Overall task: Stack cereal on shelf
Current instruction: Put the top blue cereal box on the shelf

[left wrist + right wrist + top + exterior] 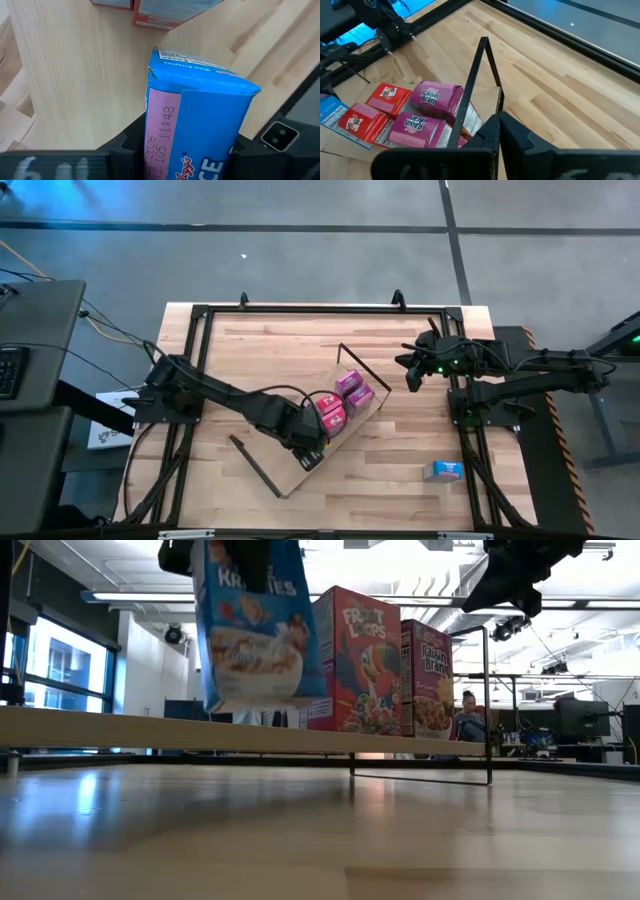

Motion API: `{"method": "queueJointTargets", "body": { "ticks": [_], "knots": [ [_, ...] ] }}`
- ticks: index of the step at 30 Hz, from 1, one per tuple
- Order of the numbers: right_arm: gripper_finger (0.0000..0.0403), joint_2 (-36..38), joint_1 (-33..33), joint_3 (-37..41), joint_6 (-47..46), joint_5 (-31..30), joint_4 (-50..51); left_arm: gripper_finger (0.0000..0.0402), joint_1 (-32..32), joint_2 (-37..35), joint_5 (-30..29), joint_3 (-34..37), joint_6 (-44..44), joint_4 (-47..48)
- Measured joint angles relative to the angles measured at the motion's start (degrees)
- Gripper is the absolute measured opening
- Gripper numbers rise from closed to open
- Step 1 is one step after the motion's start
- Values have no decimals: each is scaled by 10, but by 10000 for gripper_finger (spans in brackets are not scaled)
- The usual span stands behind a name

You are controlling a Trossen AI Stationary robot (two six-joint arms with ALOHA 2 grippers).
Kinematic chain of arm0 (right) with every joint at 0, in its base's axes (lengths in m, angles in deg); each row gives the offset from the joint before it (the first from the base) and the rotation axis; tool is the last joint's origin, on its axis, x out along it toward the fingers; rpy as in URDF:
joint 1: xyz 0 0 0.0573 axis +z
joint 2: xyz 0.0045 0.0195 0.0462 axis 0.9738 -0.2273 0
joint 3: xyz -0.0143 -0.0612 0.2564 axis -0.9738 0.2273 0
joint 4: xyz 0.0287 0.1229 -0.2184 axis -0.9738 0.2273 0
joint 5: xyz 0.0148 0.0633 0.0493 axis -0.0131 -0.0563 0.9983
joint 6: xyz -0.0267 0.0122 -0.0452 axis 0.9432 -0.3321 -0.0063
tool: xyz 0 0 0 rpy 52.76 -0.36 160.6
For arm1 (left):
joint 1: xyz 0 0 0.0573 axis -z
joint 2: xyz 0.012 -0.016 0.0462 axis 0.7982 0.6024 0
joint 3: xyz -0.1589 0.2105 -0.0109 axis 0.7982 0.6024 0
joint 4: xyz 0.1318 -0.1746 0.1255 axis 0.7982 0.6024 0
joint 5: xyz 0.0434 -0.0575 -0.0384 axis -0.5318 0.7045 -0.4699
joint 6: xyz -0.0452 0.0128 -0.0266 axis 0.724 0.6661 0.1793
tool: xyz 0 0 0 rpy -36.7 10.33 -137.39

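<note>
A: Where's the cereal now?

B: The left gripper has its fingers clamped on a blue Rice Krispies box, just above the shelf, beside the standing boxes.

A: Risk?

B: A tilted release could topple it. The right gripper, fingers closed and empty, waits well apart.

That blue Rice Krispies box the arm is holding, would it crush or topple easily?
Probably light: the blue Rice Krispies box hangs in the left gripper by its sides. It looks like thin cardboard, so a hard squeeze may dent it. Tall and narrow, like the boxes standing on the shelf, it may tip if nudged.
</note>
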State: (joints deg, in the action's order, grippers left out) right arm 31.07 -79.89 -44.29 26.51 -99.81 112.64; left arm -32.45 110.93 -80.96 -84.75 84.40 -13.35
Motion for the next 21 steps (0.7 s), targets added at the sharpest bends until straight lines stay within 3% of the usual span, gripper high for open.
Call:
{"method": "queueJointTargets", "body": {
  "ticks": [21],
  "knots": [
    [1, 0, 0, 0, -10, -1, 5, 127, 7, 7, -39, 0, 48, -4]
  ]
}}
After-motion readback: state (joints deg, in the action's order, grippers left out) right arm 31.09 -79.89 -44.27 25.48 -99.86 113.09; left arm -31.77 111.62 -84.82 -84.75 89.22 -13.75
